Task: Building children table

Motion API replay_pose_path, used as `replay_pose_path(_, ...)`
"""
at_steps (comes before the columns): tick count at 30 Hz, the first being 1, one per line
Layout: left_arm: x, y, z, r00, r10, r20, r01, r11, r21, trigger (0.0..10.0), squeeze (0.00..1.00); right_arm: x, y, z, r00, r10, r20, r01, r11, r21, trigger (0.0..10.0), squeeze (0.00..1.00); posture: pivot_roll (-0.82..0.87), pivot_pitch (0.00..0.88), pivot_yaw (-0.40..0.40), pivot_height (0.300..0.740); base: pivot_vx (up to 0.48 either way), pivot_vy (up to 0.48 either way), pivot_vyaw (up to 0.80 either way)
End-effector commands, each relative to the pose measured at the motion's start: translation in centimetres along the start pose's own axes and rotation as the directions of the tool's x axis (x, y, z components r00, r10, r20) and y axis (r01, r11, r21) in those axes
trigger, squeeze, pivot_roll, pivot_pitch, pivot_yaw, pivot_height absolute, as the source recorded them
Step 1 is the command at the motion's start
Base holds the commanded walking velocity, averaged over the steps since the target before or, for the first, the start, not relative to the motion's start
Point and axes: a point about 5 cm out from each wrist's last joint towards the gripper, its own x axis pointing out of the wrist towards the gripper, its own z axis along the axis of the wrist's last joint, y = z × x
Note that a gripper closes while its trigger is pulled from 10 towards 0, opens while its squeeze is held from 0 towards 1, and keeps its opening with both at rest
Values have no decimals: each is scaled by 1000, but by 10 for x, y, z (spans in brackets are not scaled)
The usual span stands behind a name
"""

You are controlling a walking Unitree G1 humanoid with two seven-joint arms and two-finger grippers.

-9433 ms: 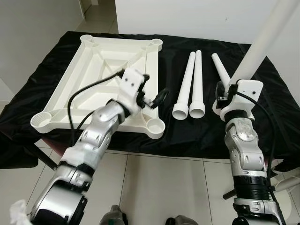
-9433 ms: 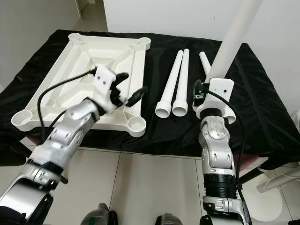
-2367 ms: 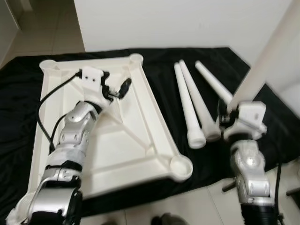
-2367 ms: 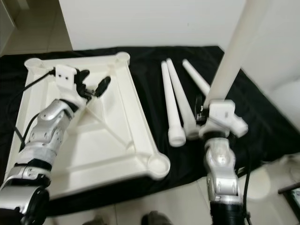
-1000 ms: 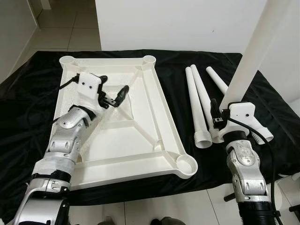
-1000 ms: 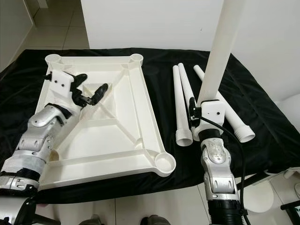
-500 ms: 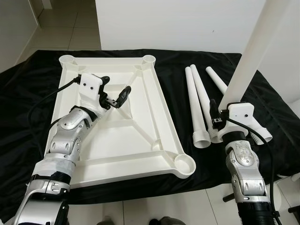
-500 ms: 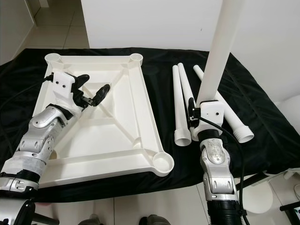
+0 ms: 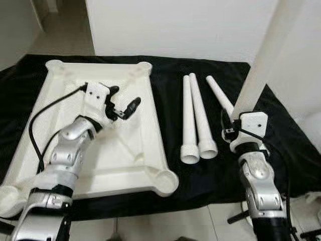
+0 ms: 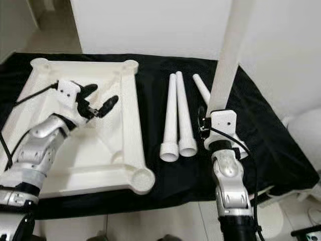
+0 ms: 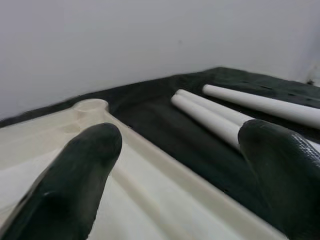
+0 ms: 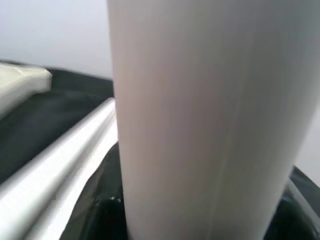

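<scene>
I see the white tabletop (image 9: 125, 145) lying upside down on the black cloth (image 9: 165, 75), taking up the left half of the left eye frame, its ribbed underside facing up and a round leg socket at each corner; the nearest socket (image 9: 164, 180) sits at lower centre of that frame.

My left gripper (image 9: 122, 106) hangs over the upper middle of the tabletop, its 2 black fingers spread apart with nothing between them. In the left wrist view those fingers (image 11: 75, 185) stand wide, with the tabletop rim running between them and 3 legs lying on the cloth beyond. I cannot tell whether the fingertips touch the plastic.

My right gripper (image 10: 206, 125), at centre right of the right eye frame, is clamped on 1 white table leg (image 10: 228, 55), held nearly upright so that it runs up and out past the top edge of the frame. In the right wrist view the held leg (image 12: 200, 115) stands directly in front of the camera, with the lying legs low at the left of that frame.

3 more legs lie on the cloth right of the tabletop. 2 of them (image 9: 193, 118) lie side by side and touching, their wide open ends toward me at centre frame. The 3rd leg (image 9: 218, 93) lies angled just right of that pair, its near end hidden behind my right wrist.
</scene>
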Motion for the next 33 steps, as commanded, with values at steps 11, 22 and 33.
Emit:
replay_pose_path(11, 0, 10, -4, 998, 38, -41, -39, 999, -23, 10000, 0, 2, -1, 2, 1000, 3, 7, -3, 1000, -5, 10000, 0, 80, 0, -56, 740, 0, 0, 0)
replay_pose_path(22, -21, 3, -3, 965, -241, -106, 246, 969, 35, 10000, 0, 4, -2, 4, 1000, 16, 12, -16, 1000, -10, 10000, 0, 85, 0, -51, 740, 0, 0, 0)
replay_pose_path(33, -68, 16, -13, 836, -409, -365, 444, 896, 12, 10000, 0, 3, -3, 3, 1000, 16, 9, -16, 1000, -19, 10000, 0, 89, 0, -47, 740, 0, 0, 0)
